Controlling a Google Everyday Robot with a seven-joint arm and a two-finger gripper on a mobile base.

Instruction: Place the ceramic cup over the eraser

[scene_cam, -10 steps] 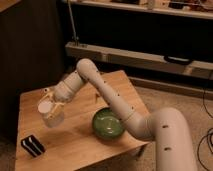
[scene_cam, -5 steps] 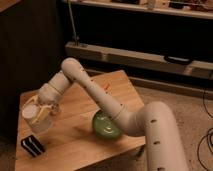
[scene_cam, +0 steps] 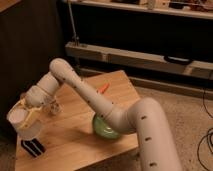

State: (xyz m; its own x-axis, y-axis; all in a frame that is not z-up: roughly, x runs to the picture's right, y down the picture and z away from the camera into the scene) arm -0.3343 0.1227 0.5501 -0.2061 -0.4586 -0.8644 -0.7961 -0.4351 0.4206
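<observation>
My gripper (scene_cam: 27,119) is at the left of the wooden table (scene_cam: 75,135), shut on the white ceramic cup (scene_cam: 22,124). The cup is tilted, its open mouth facing up and toward the camera, and it hangs high above the table. The eraser (scene_cam: 33,147), a small black block with white stripes, lies on the table's front left corner, right below the cup and a little toward the front. The cup is apart from the eraser.
A green bowl (scene_cam: 103,129) sits on the table's front right, partly behind my arm. An orange object (scene_cam: 103,88) lies near the far edge. A small clear object (scene_cam: 54,108) stands behind the gripper. Dark shelving fills the back.
My gripper has carried the cup left and toward the front, from the table's middle left to high above the eraser. The eraser and the bowl have not moved.
</observation>
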